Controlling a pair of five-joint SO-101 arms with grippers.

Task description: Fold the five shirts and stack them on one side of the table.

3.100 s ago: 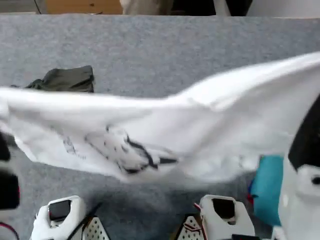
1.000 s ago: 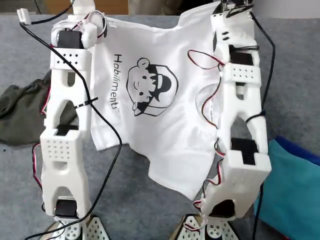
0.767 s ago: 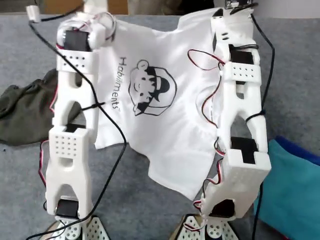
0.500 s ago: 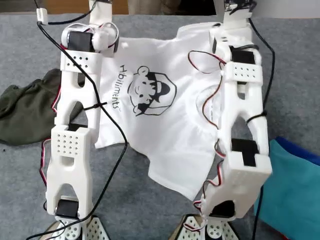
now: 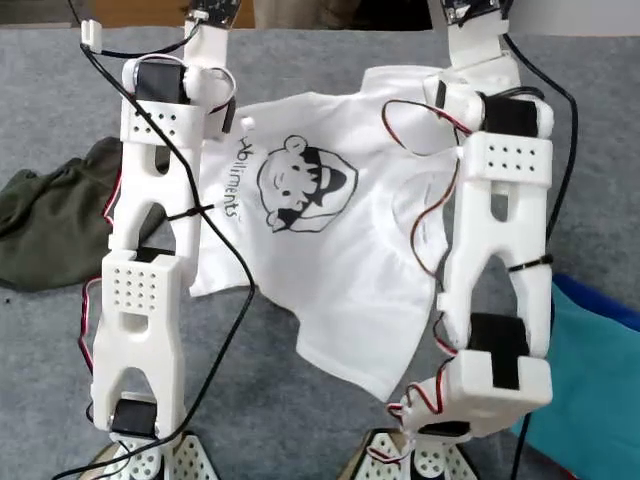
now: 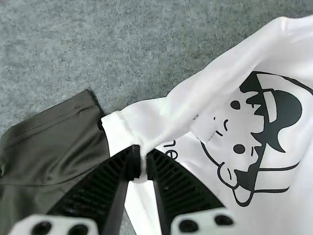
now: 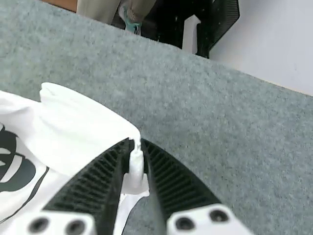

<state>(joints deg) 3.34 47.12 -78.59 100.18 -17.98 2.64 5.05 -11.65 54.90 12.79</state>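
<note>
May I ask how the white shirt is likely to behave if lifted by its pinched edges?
Probably floppy: the white shirt bunches into folds at the left gripper and right gripper, so it should sag between them. It looks thin and light. The fuzzy grey table cover may drag it.

High cam looks down; both wrist cams close on white shirt [image 5: 330,260].

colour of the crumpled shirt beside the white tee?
The crumpled shirt is plain dark olive green; the left wrist view shows it best.
</note>
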